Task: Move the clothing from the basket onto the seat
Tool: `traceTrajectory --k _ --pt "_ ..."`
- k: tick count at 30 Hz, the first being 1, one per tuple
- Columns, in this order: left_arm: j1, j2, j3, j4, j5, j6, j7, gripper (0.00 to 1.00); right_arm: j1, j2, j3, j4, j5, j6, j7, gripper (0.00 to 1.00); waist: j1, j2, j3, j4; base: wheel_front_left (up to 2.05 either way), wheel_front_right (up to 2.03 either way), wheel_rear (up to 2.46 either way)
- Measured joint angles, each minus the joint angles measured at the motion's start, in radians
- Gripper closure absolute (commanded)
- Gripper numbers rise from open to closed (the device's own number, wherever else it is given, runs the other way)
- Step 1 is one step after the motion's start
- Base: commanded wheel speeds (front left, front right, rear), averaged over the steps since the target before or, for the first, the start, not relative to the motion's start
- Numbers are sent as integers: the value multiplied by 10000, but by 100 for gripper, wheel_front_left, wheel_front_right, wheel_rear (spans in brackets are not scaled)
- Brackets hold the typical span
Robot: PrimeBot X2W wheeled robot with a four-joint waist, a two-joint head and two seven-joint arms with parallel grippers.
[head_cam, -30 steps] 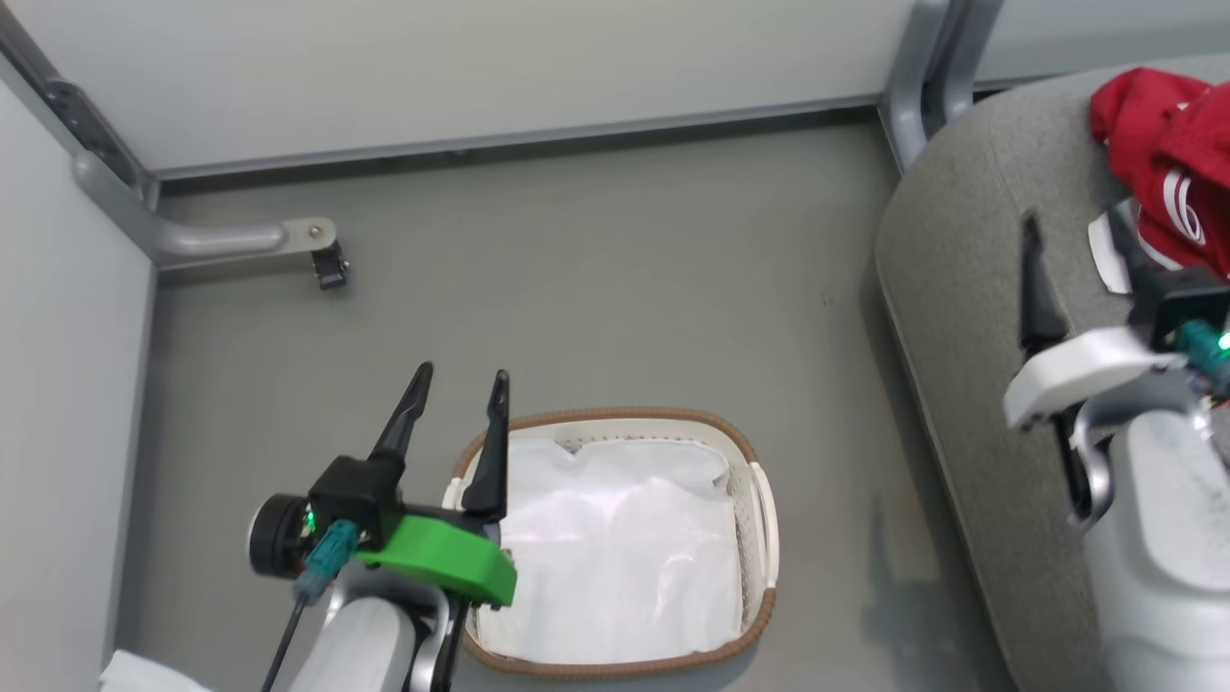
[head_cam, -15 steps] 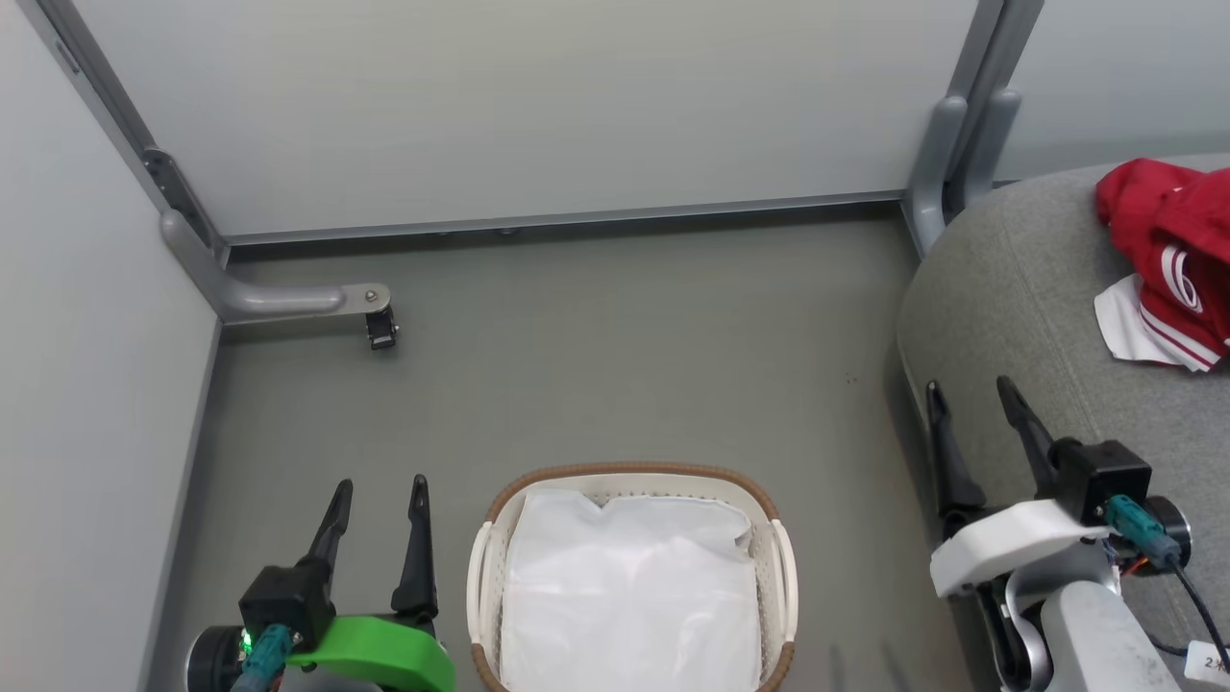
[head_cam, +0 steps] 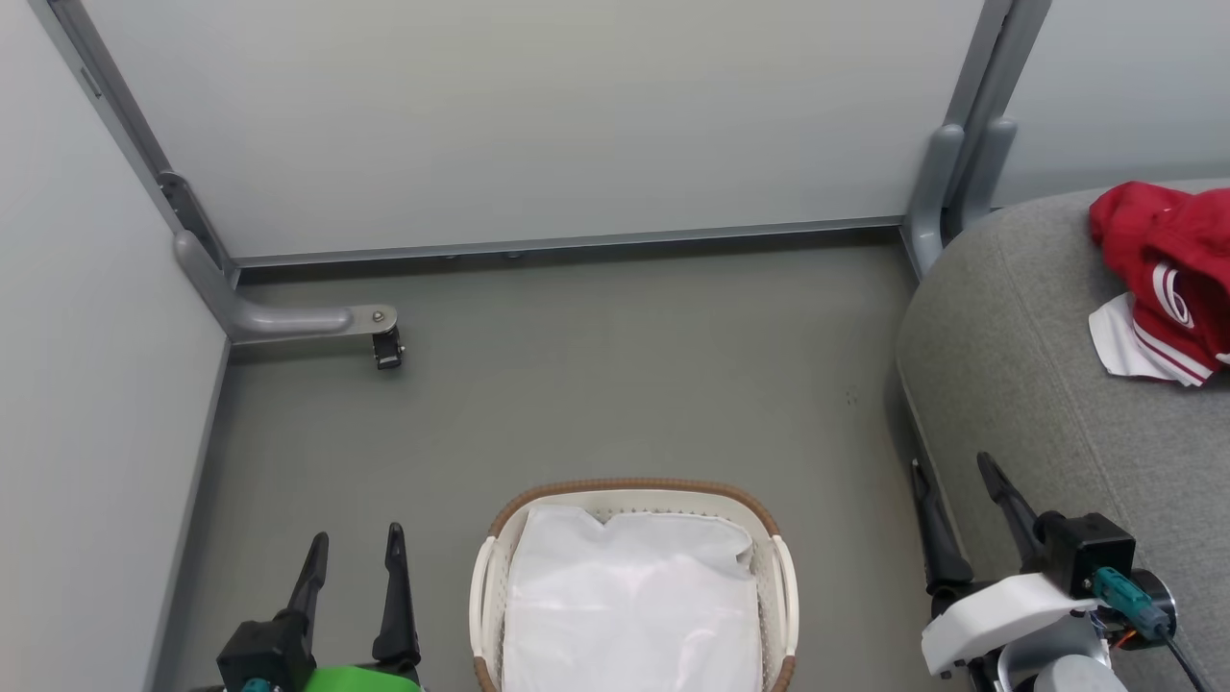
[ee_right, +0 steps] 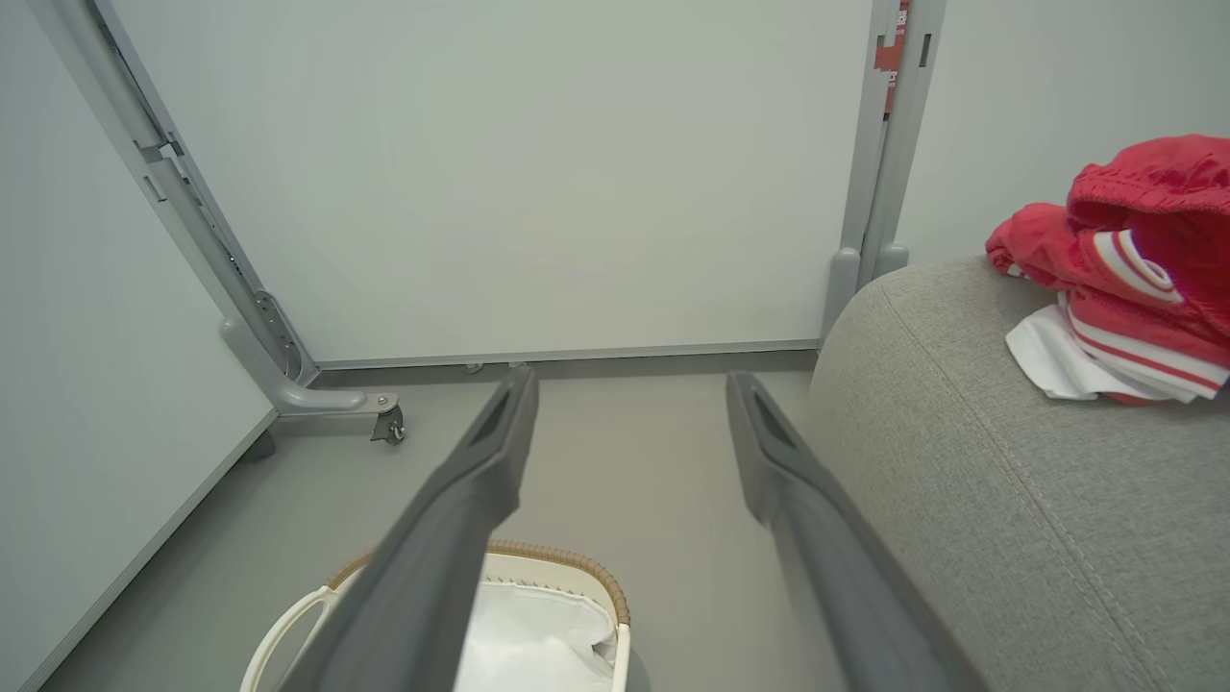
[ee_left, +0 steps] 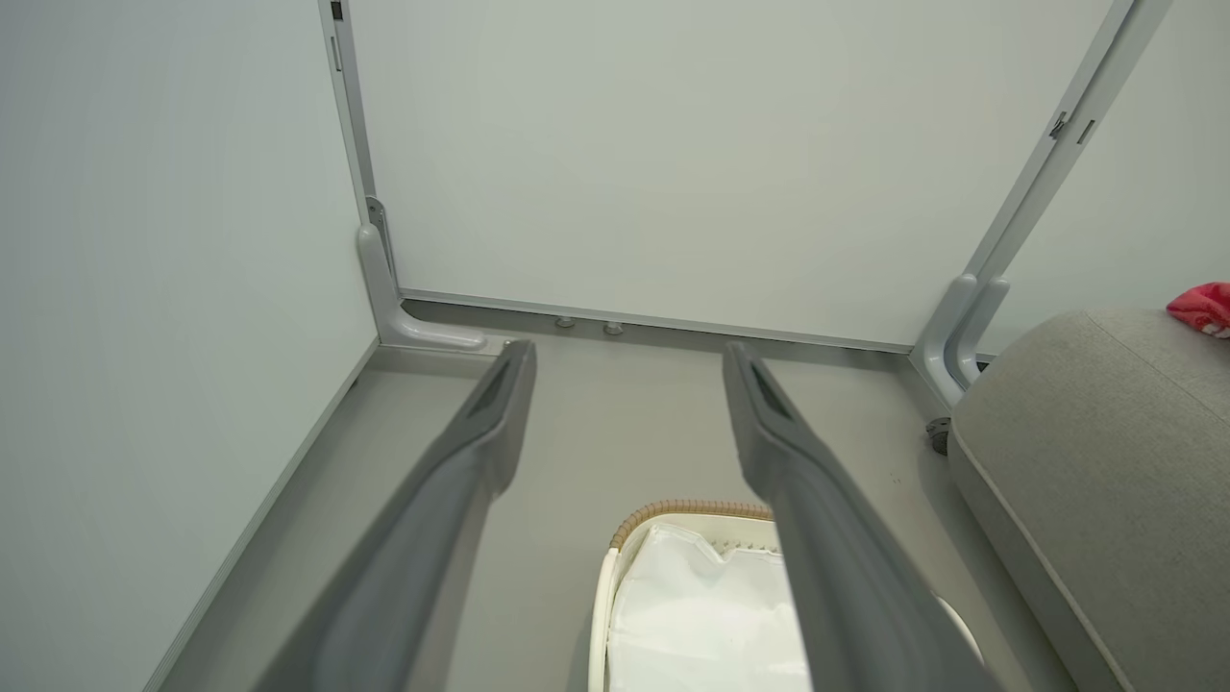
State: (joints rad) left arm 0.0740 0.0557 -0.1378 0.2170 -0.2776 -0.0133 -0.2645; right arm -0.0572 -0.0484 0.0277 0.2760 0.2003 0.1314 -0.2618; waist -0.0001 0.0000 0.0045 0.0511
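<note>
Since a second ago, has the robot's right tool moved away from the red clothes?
Yes. The right tool was beside the red clothes on the grey seat; now it sits well back, at the seat's near edge.

On the far right, the clothing (head_cam: 1158, 259) is bright red, with thin white stripes along a hem and a white panel at its near edge. The seat (head_cam: 1019, 365) under it is plain mid-grey fabric. The near basket (head_cam: 629, 487) is cream-white and perforated, with a brown woven-look rim; its liner cloth (head_cam: 629, 605) is plain white. The floor (head_cam: 596, 384) is dull grey-green, the wall panels (head_cam: 538, 115) pale grey. The left gripper (head_cam: 356, 534) and right gripper (head_cam: 951, 464) have near-black fingers, on a green mount (head_cam: 360, 679) and a white mount (head_cam: 995, 615).
</note>
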Motion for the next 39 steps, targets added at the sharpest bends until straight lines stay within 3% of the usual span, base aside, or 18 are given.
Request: traceTrajectory --k 34,35,39 --pt "-27 -56 56 -111 35 2 0 0 -108 0 117 199 -56 0 0 0 0 0 75 -7 0 0 0" --pt "-15 -58 50 -63 -8 2 0 100 -96 12 123 234 -48 0 4 100 1 0 78 -7 0 0 0" --pt "18 -67 36 301 -23 0 4 100 120 67 140 579 -48 0 33 100 1 0 80 -8 0 0 0"
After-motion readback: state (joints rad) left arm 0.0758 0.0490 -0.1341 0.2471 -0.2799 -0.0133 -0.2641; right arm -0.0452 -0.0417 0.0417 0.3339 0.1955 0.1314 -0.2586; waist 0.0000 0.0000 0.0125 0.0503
